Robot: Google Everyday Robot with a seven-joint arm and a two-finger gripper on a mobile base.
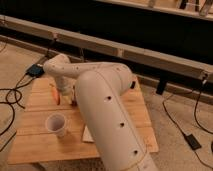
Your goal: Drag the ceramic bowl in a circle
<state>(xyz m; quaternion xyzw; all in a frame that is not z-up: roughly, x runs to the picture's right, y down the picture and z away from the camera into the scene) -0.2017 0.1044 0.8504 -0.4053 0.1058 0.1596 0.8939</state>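
the arm (107,115) fills the middle of the view, a thick white tube with small dark holes, rising from about 6 o'clock and bending at a big elbow near the centre. from there a thinner link goes toward 10 o'clock, over the table (30,142), and turns down at a rounded joint.

the gripper (70,97) hangs below this joint, low over the table top, at about 9 o'clock from the elbow. it is mostly hidden by the arm; the jaws are together, and nothing can be seen between them.

the bowl cannot be found in the view. the arm covers the middle and the right part of the table, so i cannot tell where the bowl is.

an orange object (56,95), thin and long, lies on the wood just beside the gripper, on its 9 o'clock side. whether they touch is not clear. the cup (56,124) stands upright at 6 o'clock from the orange object, well apart from the gripper. a flat white block (88,134) lies at 3 o'clock from the cup, partly under the arm.

black cables (11,95) lie on the floor at 9 o'clock from the table, and one more cable (180,125) at 3 o'clock.
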